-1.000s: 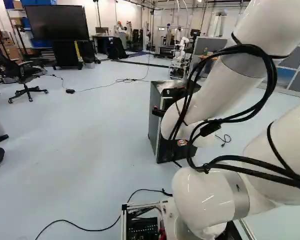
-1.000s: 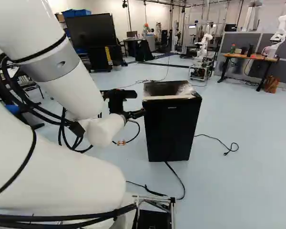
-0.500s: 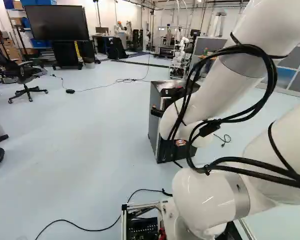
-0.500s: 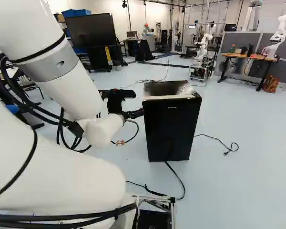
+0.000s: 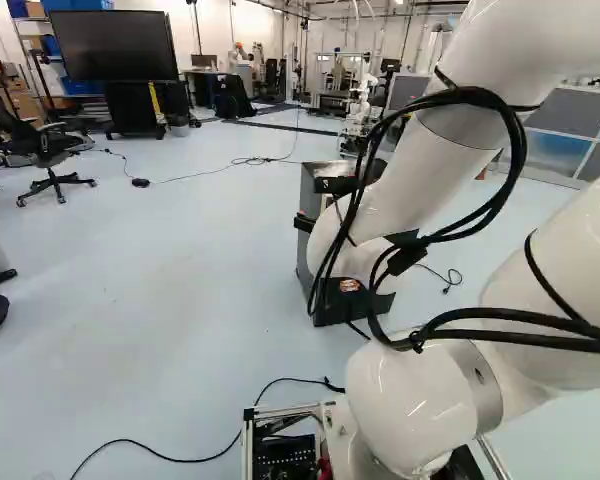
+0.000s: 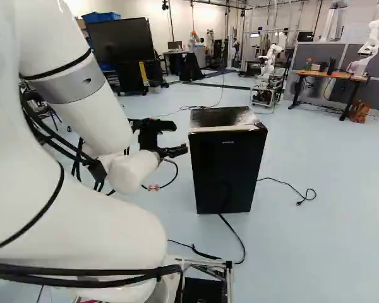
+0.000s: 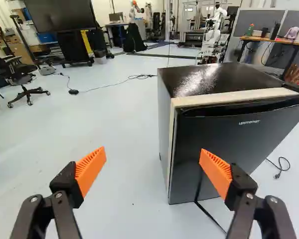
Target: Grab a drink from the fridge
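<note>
1. While the fridge (image 6: 227, 170) keeps its place, the white arm (image 6: 85, 113) has just shifted: its links have swung, and the tool (image 7: 153, 153) has drawn slightly away from the fridge's side edge. The base has not moved.

2. The tool is released: its two fingers stand wide apart, orange pads (image 7: 92, 167) facing each other, nothing between them. Seen from the tool, the fridge is at about one o'clock, and a small gap seems to part them.

3. For the task, this looks like lining up for the door (image 7: 224, 144), which appears closed. The next move likely calls for bringing a finger to the door's free edge, on the tool's side; pushing too hard could shove the fridge instead.

4. No drink is visible; it is presumably inside the fridge, which stands at roughly twelve o'clock from the base.

5. The fridge rests on a pale floor (image 6: 316, 252). A black cable (image 6: 303, 197) lies on it at about one o'clock.

6. Farther off, a large dark screen (image 6: 120, 43) is at eleven o'clock, an office chair (image 5: 40, 145) at ten, and a wood-topped surface (image 6: 341, 75) with small items and another robot (image 6: 369, 44) at one.
</note>
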Robot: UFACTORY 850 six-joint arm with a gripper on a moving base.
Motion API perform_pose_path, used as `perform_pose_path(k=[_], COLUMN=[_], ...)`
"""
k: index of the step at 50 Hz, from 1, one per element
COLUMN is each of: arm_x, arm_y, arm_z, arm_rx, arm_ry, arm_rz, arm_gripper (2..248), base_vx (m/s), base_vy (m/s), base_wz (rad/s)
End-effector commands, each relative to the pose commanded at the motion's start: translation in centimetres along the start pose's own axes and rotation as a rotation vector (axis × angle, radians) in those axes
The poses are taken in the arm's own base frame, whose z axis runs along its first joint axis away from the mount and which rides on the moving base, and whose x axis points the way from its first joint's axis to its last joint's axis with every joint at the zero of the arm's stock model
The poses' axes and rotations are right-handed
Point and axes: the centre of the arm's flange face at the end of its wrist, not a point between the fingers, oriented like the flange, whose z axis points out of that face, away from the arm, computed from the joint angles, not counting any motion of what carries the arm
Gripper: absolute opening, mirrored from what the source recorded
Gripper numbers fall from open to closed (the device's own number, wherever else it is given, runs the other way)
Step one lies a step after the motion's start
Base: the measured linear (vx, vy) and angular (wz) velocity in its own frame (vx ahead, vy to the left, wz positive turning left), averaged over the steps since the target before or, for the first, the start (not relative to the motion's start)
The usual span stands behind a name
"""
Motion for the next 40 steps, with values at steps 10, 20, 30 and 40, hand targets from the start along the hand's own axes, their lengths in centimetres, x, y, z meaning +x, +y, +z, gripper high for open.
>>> perform_pose_path(k=[10, 20, 30, 40], arm_x=[-0.4, -0.8, -1.0, -1.3], arm_y=[-0.7, -1.4, -2.2, -3.0], arm_z=[0.5, 1.1, 2.2, 3.5], arm_rx=[-0.022, -0.049, -0.081, -0.117], arm_ry=[0.007, 0.014, 0.023, 0.037], arm_rz=[0.022, 0.04, 0.055, 0.067], arm_gripper=[247, 247, 247, 247], base_vx=[0.0, 0.0, 0.0, 0.0], base_vy=[0.0, 0.0, 0.0, 0.0], base_wz=[0.0, 0.0, 0.0, 0.0])
